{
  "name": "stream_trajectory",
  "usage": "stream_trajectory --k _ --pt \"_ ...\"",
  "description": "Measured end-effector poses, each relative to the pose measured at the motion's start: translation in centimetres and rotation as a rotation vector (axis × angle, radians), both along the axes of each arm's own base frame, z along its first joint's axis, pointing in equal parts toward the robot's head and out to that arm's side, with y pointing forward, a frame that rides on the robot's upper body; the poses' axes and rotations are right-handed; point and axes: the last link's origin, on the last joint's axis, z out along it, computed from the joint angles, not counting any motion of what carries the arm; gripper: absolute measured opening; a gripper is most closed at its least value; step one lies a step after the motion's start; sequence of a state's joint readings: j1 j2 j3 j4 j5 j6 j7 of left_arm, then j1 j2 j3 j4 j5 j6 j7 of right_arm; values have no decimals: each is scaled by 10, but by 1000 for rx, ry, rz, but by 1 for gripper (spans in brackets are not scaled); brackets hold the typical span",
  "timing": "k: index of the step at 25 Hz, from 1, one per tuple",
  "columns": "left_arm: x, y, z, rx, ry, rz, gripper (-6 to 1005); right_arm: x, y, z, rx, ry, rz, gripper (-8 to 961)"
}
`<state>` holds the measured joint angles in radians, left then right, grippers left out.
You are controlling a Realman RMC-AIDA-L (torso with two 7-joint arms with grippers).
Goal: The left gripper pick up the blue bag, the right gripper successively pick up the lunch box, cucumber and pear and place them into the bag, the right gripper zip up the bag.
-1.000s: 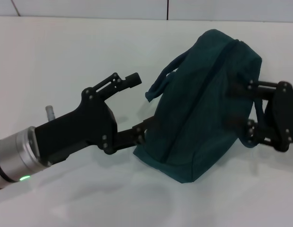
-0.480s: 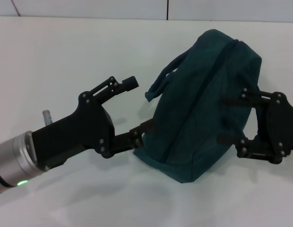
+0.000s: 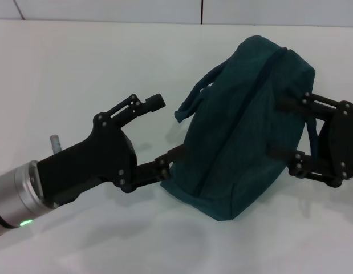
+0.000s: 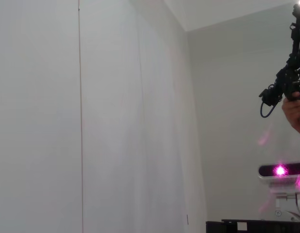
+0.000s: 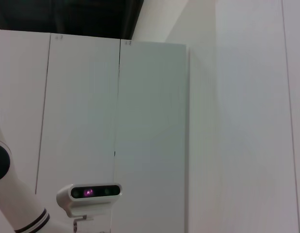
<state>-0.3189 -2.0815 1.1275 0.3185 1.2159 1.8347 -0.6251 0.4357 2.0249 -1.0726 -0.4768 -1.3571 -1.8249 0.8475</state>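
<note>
The blue bag (image 3: 239,131) lies on its side on the white table, its zipper line running along the top and one loop handle (image 3: 194,98) hanging toward the left. My left gripper (image 3: 163,130) is open just left of the bag. Its lower finger hovers over the bag's left edge and its upper finger stands free in the air. At the bag's right end, my right gripper (image 3: 280,127) is open, its two fingers spread across the fabric. The lunch box, cucumber and pear are out of view. Both wrist views show walls and room equipment, the left one also a person's hand.
The white table (image 3: 79,63) reaches back to a pale wall. A small grey stub (image 3: 53,140) sticks up beside my left arm. A strap loop (image 3: 311,137) of the bag hangs between the right gripper's fingers.
The right gripper dipped toward the front edge, then rose back and shifted slightly right, still spread on the bag. The left gripper slid a little down and left. The bag stayed put.
</note>
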Motion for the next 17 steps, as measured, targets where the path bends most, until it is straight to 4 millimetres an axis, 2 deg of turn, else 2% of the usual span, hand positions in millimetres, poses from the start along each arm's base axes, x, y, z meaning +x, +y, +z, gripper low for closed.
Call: stream_trajectory --k 17 --pt "-1 -2 -1 -1 -3 7 832 0 1 1 11 18 -16 701"
